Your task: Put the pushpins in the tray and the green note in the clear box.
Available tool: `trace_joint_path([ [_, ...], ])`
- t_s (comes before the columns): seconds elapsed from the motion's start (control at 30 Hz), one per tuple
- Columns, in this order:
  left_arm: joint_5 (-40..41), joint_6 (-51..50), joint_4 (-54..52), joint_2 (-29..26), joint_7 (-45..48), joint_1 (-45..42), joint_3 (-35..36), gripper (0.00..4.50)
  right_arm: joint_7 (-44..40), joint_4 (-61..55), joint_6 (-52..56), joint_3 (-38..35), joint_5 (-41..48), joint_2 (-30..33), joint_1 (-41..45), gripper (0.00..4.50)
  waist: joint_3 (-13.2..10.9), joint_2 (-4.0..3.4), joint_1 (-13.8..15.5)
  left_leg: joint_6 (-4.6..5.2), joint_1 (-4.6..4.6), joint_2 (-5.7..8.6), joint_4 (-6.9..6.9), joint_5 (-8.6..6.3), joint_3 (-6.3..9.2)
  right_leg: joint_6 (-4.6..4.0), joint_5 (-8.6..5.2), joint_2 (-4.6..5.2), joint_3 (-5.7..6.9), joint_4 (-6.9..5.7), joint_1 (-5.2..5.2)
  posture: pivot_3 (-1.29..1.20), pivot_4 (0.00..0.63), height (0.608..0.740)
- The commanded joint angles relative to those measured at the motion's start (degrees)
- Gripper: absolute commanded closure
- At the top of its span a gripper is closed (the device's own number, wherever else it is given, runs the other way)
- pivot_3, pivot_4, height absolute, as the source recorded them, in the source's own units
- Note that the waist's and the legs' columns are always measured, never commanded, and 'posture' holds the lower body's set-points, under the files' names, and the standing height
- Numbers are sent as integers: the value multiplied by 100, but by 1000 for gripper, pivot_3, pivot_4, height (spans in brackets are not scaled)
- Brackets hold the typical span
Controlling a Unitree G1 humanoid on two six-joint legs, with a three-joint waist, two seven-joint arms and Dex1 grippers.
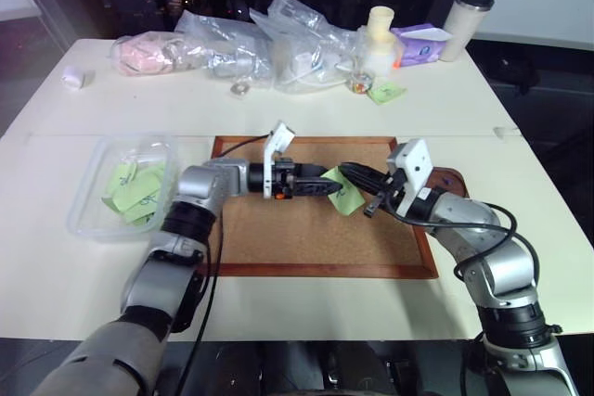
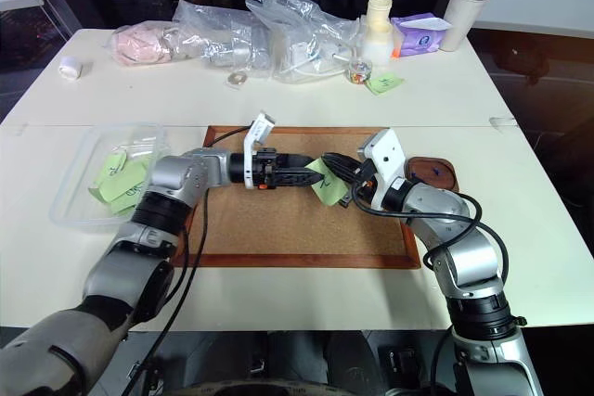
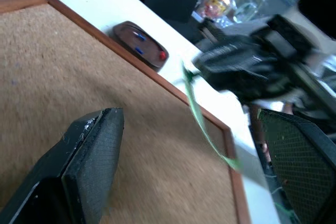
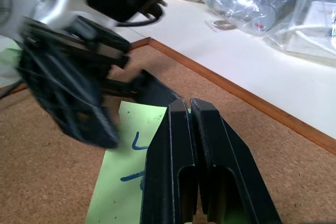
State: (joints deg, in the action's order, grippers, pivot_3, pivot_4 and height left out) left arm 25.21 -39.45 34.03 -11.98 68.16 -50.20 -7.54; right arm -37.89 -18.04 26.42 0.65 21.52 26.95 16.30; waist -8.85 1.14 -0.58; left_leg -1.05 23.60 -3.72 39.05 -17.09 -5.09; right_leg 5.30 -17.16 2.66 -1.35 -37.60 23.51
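Right tool (image 2: 336, 170): fingers pressed together, clamped on the green note (image 2: 327, 185), which hangs above the middle of the cork board (image 2: 278, 229). The right wrist view shows the two black fingers (image 4: 181, 145) closed flat on the note's edge, blue scribbles visible on the paper below them.

Left tool (image 2: 306, 174): fingers spread wide, reaching in from the left at the same height. In the left wrist view its two pads (image 3: 97, 150) stand far apart, with the note seen edge-on between them and touching neither. It holds nothing.

Tray (image 2: 436, 173): on the desk (image 2: 278, 99), just beside the board's right far corner. The left wrist view shows pushpins (image 3: 161, 55) inside it, one red and two blue.

Clear box (image 2: 74, 194): on the desk left of the board, with several light-green notes (image 2: 116, 178) lying inside.

Far side of the desk: wrinkled plastic bags (image 2: 278, 30), a pale bottle (image 2: 376, 30), a purple packet (image 2: 419, 32), a lidded cup (image 2: 466, 8), and another green note (image 2: 383, 83) lying flat.
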Motion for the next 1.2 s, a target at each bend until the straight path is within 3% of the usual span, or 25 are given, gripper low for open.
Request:
trace_joint_path([
  [0.03, -46, 168, 238, 125, -31, -245, 128, 873, 63, -178, -14, -80, 66, -25, 60, 4500, 0, 0, -11, 0, 0, 0, 0, 0, 0, 0, 0, -1, 0, 0, 0, 0, 150, 734],
  [0.27, -69, 185, 428, 202, 48, -360, 164, 4447, 163, -239, 6, -86, 70, -61, 10, 4500, 0, 0, -6, -1, 0, 0, 0, 1, 2, 0, 0, -1, 0, -3, 1, 0, 150, 734],
  [0.67, 107, -912, 816, 454, -776, -585, 697, 4485, 520, -185, -76, -267, 86, -284, -21, 4500, 0, 0, -6, -1, 0, 0, 1, 1, 5, 0, 0, -1, 0, -5, 1, 0, 150, 734],
  [0.97, 153, -1325, 425, 505, -928, -412, 759, 4485, 850, -203, -163, -443, 55, -439, -125, 4500, 0, 0, -8, -27, 0, 0, 2, 15, 5, 0, 0, -1, 1, -9, 2, 0, 150, 734],
  [1.2, -676, 660, -841, -47, -526, 1, 5, 4485, 1883, -133, 60, -1840, 55, -328, -493, 4500, 0, -1, 15, -48, 0, -1, 1, 27, 3, 0, 0, 2, 0, -11, 2, 0, 150, 734],
])
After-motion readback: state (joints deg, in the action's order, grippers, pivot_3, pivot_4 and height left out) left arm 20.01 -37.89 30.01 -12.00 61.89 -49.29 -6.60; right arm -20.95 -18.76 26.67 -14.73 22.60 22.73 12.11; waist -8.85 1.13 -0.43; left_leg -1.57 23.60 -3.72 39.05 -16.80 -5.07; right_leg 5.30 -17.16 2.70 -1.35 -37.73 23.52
